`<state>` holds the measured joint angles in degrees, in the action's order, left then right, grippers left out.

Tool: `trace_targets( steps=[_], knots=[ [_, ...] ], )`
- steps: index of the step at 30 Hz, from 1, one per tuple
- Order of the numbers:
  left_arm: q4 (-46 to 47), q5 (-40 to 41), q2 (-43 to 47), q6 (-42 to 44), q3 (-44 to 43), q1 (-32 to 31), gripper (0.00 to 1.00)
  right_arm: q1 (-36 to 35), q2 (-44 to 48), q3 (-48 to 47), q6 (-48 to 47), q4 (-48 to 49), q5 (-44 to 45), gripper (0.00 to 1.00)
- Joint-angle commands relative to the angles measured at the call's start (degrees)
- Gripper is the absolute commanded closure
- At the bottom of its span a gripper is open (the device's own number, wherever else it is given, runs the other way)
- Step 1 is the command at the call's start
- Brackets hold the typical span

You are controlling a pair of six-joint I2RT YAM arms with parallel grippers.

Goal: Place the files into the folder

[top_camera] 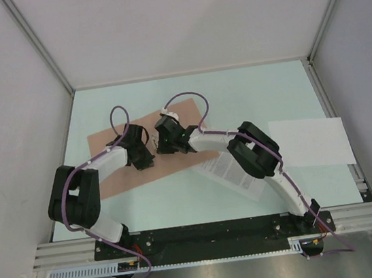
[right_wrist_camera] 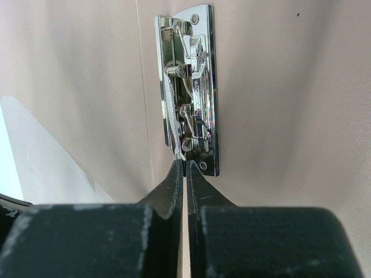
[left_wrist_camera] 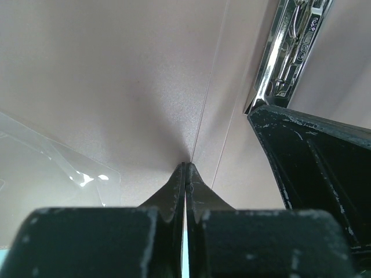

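Observation:
The salmon folder (top_camera: 112,176) lies open on the table's left half, and its pink inner face fills both wrist views (left_wrist_camera: 116,75) (right_wrist_camera: 290,104). A chrome clip (right_wrist_camera: 188,87) is fixed inside it. My left gripper (top_camera: 142,157) is shut, its tips (left_wrist_camera: 186,165) down on the folder by a fold line. My right gripper (top_camera: 171,141) is shut, its tips (right_wrist_camera: 184,163) at the clip's near end. The printed sheet (top_camera: 235,170) lies right of the folder, partly under my right arm. The plain white sheet (top_camera: 310,142) lies at the far right.
A clear plastic pocket (left_wrist_camera: 46,174) lies on the folder at the left of my left gripper. My right gripper's black finger (left_wrist_camera: 316,156) and the clip (left_wrist_camera: 290,46) are close on the left gripper's right. White walls enclose the pale green table (top_camera: 249,96).

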<state>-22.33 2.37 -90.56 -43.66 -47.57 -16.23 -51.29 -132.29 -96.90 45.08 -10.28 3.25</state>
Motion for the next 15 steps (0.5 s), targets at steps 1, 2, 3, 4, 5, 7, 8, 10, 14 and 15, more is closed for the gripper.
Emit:
trace_targets(
  steps=[1,2,3,4,5,7,8,10,14,15],
  knots=[
    [-0.8,2.6,-0.6,-0.1,3.5,0.2,1.00,1.1,-5.3,7.2,-4.7,-16.2,4.8,1.00],
    [-0.8,2.3,-0.5,0.0,3.8,0.4,1.00,1.6,-3.6,7.4,-5.7,-14.3,4.1,1.00],
    [-0.8,2.3,-0.3,0.1,4.2,0.6,1.00,2.0,-2.8,7.4,-6.1,-13.5,2.8,1.00],
    [-0.8,2.4,0.0,0.3,4.5,1.0,1.00,2.6,-2.0,7.5,-6.4,-12.8,1.5,1.00],
    [-0.8,2.3,0.0,0.4,4.7,1.3,1.00,3.3,-0.5,7.7,-8.0,-9.4,-2.6,1.00],
    [-0.7,2.3,0.4,0.9,4.9,1.7,1.00,3.6,0.4,7.7,-8.3,-6.9,-7.1,1.00],
    [-0.7,2.4,0.3,0.9,4.9,1.7,1.00,3.9,1.1,7.8,-7.6,-3.5,-11.5,1.00],
    [-0.7,2.4,0.1,0.9,4.7,1.7,1.00,4.4,1.5,8.5,-5.9,-0.3,-15.2,1.00],
    [-0.7,2.1,-0.1,1.1,4.6,1.7,1.00,5.8,2.7,10.0,-2.3,7.4,-22.0,1.00],
    [-0.8,2.2,-0.1,1.3,4.5,1.7,1.00,6.5,3.3,10.4,-1.1,8.2,-22.8,1.00]
  ],
)
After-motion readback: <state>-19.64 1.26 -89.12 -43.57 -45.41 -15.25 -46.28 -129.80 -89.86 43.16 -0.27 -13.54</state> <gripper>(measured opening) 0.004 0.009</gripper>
